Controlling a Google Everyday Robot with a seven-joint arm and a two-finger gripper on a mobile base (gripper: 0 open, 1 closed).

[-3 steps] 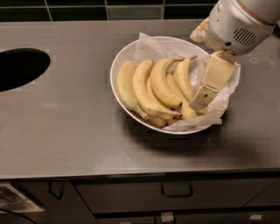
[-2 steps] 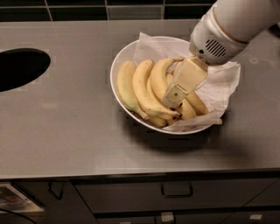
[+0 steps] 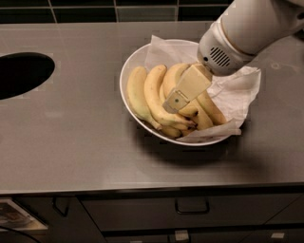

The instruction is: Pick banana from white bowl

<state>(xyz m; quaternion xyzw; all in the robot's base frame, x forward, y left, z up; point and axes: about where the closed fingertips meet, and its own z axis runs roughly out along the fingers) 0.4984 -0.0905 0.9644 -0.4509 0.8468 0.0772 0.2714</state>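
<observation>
The gripper has swung left across the white bowl. A moment ago it hung over the right side of the fruit, and now it is over the middle of the bunch. Its beige tip hovers above the bananas there. Only one flat beige slab of it shows, so whether the jaws are spread or pressed together cannot be told. The thick white arm slants down from the upper right and hides the bowl's far right rim.

The banana, plump and strongly curved, lies at the left edge of the bunch along the bowl's left wall, with its dark tip pointing to the front. A longer, slimmer banana lies between it and the gripper's tip. More yellow bananas crowd under and to the right of the gripper.

A crumpled white paper sheet lines the bowl's right half and spills over the rim.

The bowl sits on a grey metal worktop. A dark oval opening is cut into the worktop well to the left. Dark wall tiles run along the back, and a drawer front with a handle shows below.
</observation>
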